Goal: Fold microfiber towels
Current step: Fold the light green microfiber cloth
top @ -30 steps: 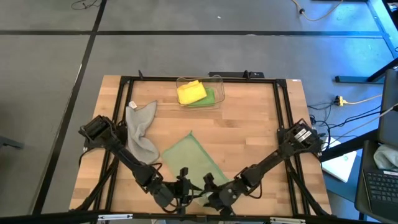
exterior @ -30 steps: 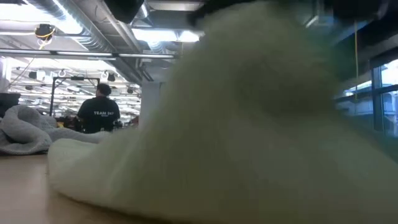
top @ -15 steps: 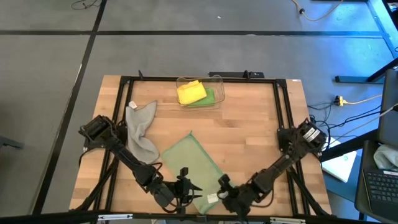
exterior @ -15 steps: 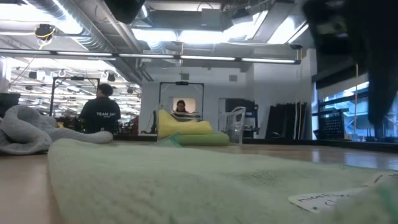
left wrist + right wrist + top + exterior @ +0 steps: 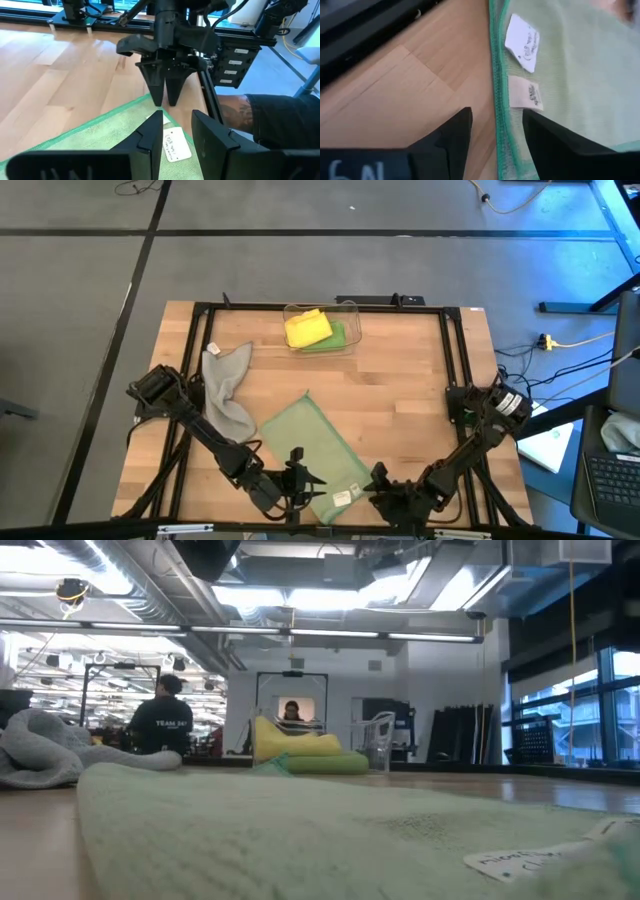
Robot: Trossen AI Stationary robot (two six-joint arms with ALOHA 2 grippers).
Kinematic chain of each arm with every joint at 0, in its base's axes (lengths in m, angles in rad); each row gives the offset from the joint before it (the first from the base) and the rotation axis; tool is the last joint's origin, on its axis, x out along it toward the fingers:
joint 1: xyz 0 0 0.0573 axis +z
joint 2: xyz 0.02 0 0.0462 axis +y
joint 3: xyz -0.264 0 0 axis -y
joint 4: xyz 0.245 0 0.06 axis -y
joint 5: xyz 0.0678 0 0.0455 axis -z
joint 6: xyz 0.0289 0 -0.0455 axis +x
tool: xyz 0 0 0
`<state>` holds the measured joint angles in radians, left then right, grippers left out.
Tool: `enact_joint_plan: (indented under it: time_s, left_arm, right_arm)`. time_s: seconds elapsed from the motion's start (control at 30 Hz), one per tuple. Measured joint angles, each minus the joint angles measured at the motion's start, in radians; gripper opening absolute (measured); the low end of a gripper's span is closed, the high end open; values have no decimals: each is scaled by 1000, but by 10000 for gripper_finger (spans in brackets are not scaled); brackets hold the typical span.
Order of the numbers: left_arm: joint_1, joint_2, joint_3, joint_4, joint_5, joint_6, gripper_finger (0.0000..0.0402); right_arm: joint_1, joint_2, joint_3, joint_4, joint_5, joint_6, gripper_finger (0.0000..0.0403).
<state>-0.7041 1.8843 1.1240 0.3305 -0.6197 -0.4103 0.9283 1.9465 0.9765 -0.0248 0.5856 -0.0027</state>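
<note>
The pale sage green towel lies flat and slantwise on the near middle of the table. A white paper tag and a sewn label sit by its near right hem. My left gripper hovers open over the towel's near part, and the tag shows through its gap. My right gripper points down, open, with one finger on either side of that hem. The grey towel lies crumpled at the left. The yellow and bright green towels rest in a clear bin. My right gripper comes down slanting from the table's right, with its fingertips at the sage towel's near right hem, close to the tags. I cannot tell whether they touch the cloth. The towel lies flat there.
The clear bin stands at the far middle. A black frame runs round the table. A person's forearm shows beyond the near right edge. People stand in the room behind. Bare wood lies right of the sage towel.
My right gripper has moved toward the table's right edge and down, away from my left gripper, and has rolled. The sage towel's near part stood raised in front of the low camera. It now lies flat on the table.
</note>
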Motion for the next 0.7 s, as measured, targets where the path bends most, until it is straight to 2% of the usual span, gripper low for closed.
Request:
enact_joint_plan:
  time_s: [0.3,0.7]
  left_arm:
    - [18,0,-1,0,0,1,94]
    - [23,1,-1,0,5,1,94]
  right_arm:
    - [38,41,-25,45,121,2,182]
    - [-31,40,-45,45,107,-97,182]
